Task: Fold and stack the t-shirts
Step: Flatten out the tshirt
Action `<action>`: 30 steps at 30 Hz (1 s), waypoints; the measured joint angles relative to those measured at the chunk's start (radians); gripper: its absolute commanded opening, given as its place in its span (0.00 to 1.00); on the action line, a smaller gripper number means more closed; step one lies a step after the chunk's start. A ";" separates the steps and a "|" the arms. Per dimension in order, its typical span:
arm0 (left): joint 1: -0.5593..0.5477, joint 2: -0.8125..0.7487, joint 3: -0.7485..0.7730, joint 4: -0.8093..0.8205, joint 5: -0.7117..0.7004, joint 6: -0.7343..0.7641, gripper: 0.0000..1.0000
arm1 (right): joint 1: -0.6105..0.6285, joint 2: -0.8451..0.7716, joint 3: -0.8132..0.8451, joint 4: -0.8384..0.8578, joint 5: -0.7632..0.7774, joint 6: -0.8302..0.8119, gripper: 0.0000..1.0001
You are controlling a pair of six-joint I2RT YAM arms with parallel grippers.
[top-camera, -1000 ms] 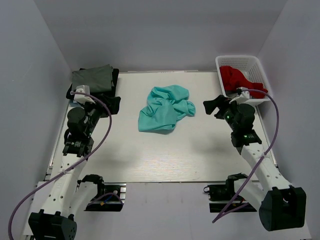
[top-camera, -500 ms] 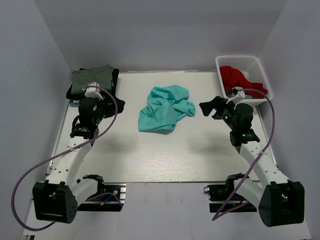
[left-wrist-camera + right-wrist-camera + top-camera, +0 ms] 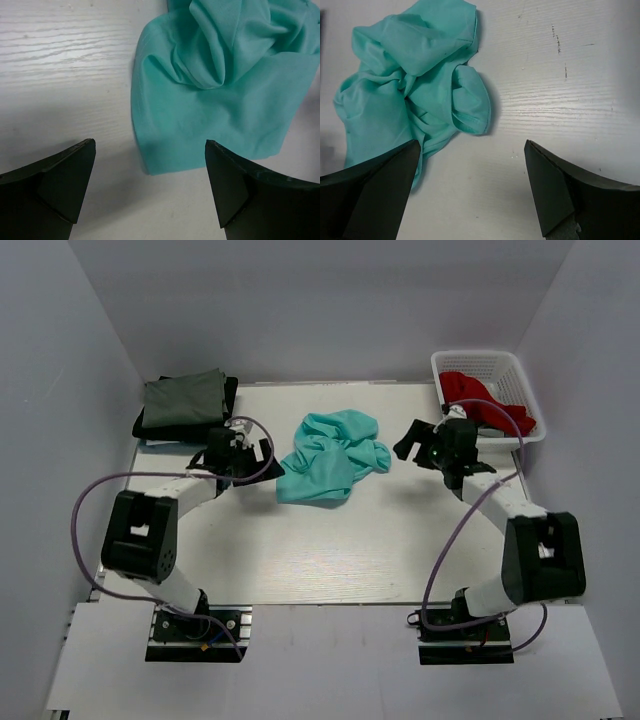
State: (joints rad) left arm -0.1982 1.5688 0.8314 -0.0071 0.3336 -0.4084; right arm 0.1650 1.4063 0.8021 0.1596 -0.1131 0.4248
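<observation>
Tees: 1 teal (image 3: 330, 457), 1 grey-green (image 3: 185, 398), 1 red (image 3: 462, 390), poss. 1 black (image 3: 165, 429).
Teal was crumpled, long axis near-left to far-right; L gripper (image 3: 252, 453), R gripper (image 3: 408, 443) gaped, empty.

The desk (image 3: 330, 550) was a pale board with a faint wood grain, and it carried a few small dark marks (image 3: 555, 34) on its right side. A teal t-shirt (image 3: 330, 457) lay crumpled in a loose heap near the middle, toward the far edge, with its folds bunched and one flat panel spread nearer the left. At the far left corner a black t-shirt (image 3: 231, 392) lay on the desk with a folded grey-green t-shirt (image 3: 183, 397) on top. A white lattice basket (image 3: 487, 362) stood at the far right corner.
</observation>
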 measured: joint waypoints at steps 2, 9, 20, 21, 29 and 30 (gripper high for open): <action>-0.026 0.068 0.056 -0.023 -0.014 0.007 1.00 | 0.007 0.080 0.056 -0.012 -0.002 -0.015 0.90; -0.087 0.259 0.251 -0.063 -0.111 0.030 1.00 | 0.036 0.279 0.158 -0.039 -0.009 -0.042 0.90; -0.129 0.360 0.344 -0.108 -0.238 0.077 0.66 | 0.074 0.459 0.267 -0.053 -0.045 -0.092 0.57; -0.137 0.363 0.346 -0.105 -0.243 0.082 0.60 | 0.078 0.465 0.268 -0.053 -0.051 -0.099 0.56; -0.186 0.399 0.373 -0.091 -0.275 0.105 0.00 | 0.102 0.489 0.292 -0.057 -0.036 -0.116 0.00; -0.189 0.397 0.373 -0.094 -0.285 0.104 0.00 | 0.102 0.486 0.292 -0.056 -0.032 -0.116 0.00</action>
State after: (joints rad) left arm -0.3870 1.9659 1.2045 -0.1009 0.0486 -0.3046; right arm 0.2668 1.8927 1.0943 0.1036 -0.1448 0.3092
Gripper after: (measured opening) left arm 0.021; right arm 0.018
